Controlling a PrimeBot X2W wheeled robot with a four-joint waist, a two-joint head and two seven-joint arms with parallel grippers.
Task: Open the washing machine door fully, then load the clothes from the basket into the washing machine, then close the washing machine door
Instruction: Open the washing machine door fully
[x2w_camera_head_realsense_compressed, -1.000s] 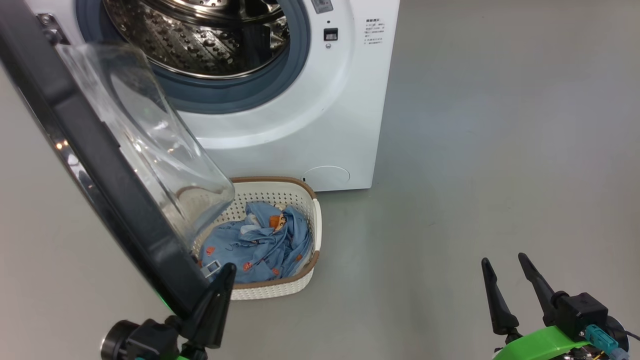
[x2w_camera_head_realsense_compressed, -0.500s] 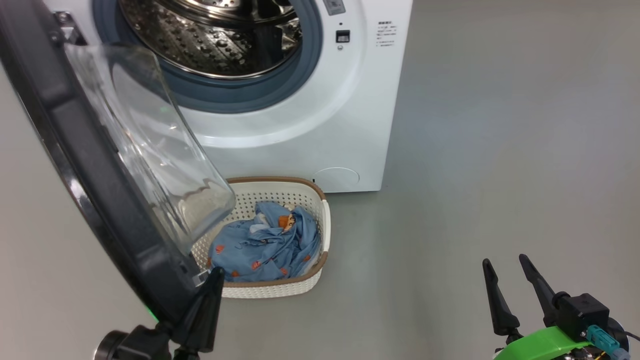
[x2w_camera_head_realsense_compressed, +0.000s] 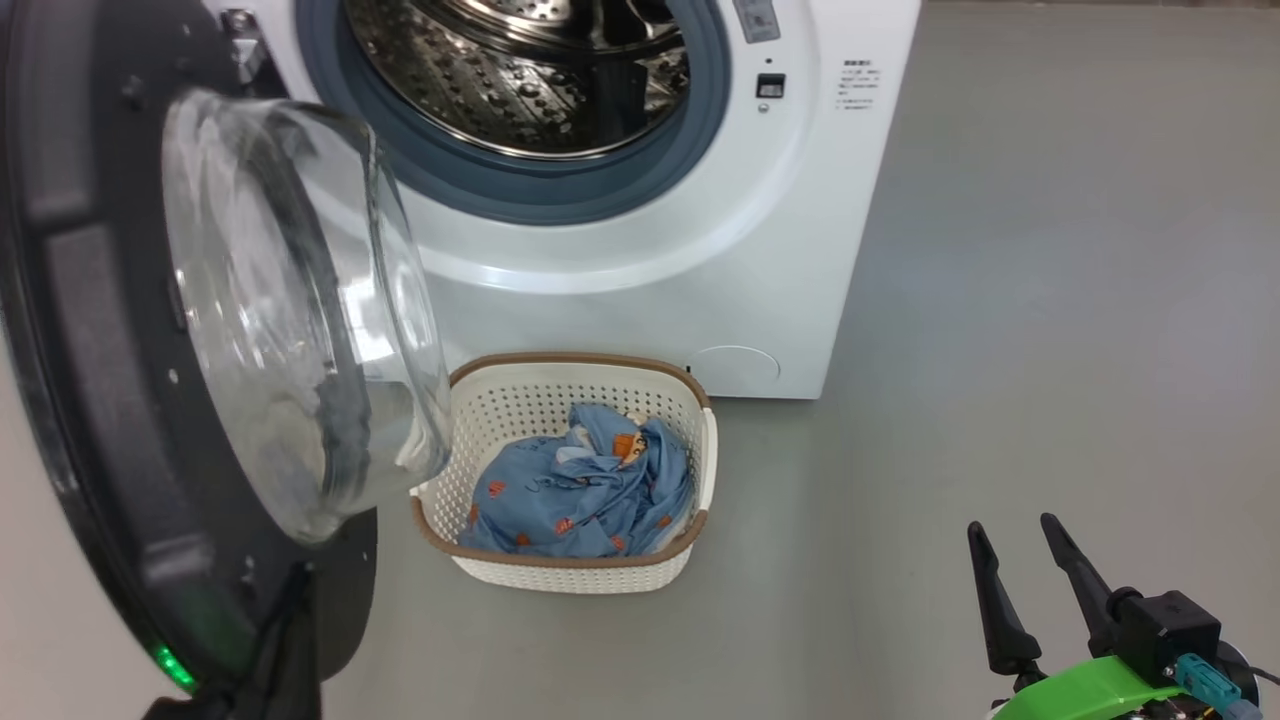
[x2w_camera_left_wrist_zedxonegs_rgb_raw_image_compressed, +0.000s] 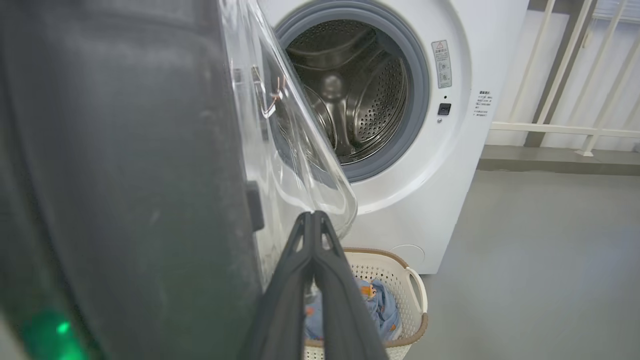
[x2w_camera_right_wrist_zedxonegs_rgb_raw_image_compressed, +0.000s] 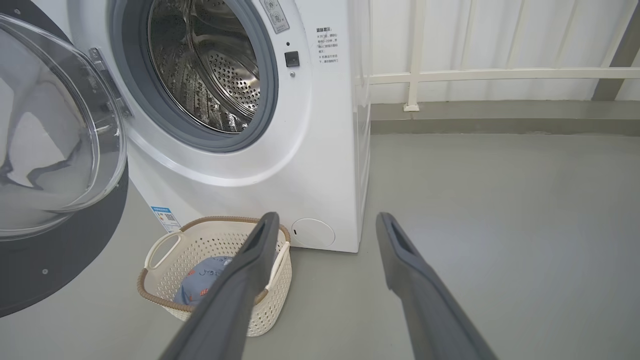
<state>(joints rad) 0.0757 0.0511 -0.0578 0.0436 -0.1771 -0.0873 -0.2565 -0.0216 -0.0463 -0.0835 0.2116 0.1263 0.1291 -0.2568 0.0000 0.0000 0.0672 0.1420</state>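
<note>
Black, tapering fingers of the right gripper (x2w_camera_head_realsense_compressed: 1012, 523) are standing spread apart at the near right, grasping nothing, above bare grey floor (x2w_camera_head_realsense_compressed: 1050, 300). At the near left, the left gripper (x2w_camera_left_wrist_zedxonegs_rgb_raw_image_compressed: 314, 214) is showing its two fingers pressed flat together with nothing between them. It is lying close beside the near edge of the washing machine door (x2w_camera_head_realsense_compressed: 90, 350); whether it is touching cannot be told.

The door, round and glossy black, is hanging wide open to the left, its bulging clear glass bowl (x2w_camera_head_realsense_compressed: 290, 300) facing right. Just beyond it the basket (x2w_camera_head_realsense_compressed: 540, 400) is sitting on the floor against the foot of the washing machine (x2w_camera_head_realsense_compressed: 800, 250): cream perforated plastic, rounded rectangle, brown woven-look rim. The clothes (x2w_camera_head_realsense_compressed: 580, 495) are lying crumpled inside it, soft blue fabric with small orange marks.

Farther back, the smooth white machine front is showing a grey rubber gasket (x2w_camera_head_realsense_compressed: 560, 195) ringing a perforated steel drum (x2w_camera_head_realsense_compressed: 530, 70), and a round hatch (x2w_camera_head_realsense_compressed: 735, 365) at its lower right corner. A pale railing (x2w_camera_right_wrist_zedxonegs_rgb_raw_image_compressed: 500, 75) is running along the far wall.
</note>
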